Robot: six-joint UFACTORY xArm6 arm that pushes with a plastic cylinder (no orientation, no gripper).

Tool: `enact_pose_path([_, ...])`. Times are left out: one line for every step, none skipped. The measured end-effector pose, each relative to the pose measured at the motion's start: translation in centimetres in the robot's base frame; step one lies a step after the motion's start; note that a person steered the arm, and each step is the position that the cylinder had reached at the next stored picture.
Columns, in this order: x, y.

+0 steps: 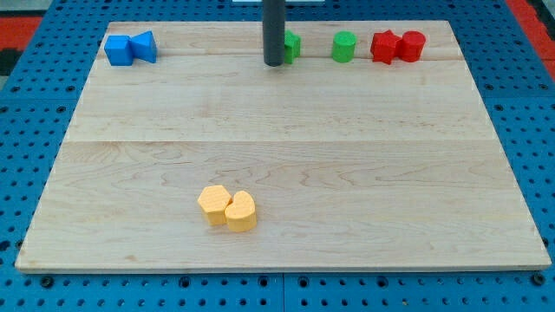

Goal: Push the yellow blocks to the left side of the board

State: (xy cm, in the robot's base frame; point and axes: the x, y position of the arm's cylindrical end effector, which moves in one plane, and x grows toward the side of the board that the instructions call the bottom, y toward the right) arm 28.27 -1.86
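Note:
Two yellow blocks lie touching near the view's bottom, left of centre: a hexagon-like yellow block [212, 204] and a rounded yellow block [241, 211] on its right. My tip [274, 63] stands near the view's top centre, far above the yellow blocks and just left of a green block [292, 46] that the rod partly hides.
The wooden board [286, 147] rests on a blue pegboard. Along the top edge lie two touching blue blocks [130, 48] at the left, a green cylinder [344, 47] right of centre, and two touching red blocks [398, 46] at the right.

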Motion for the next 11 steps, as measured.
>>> enact_pose_path([0.3, -1.7])
enact_pose_path([2.3, -2.4])
enact_pose_path([7.7, -0.9])
enact_pose_path([14.8, 1.0])
enact_pose_path([19.5, 4.7])
enact_pose_path([23.1, 10.9])
enact_pose_path([30.0, 12.6])
enact_pose_path([30.9, 8.6])
enact_pose_path([30.7, 3.3])
enact_pose_path([29.2, -1.1])
enact_pose_path([26.7, -3.2])
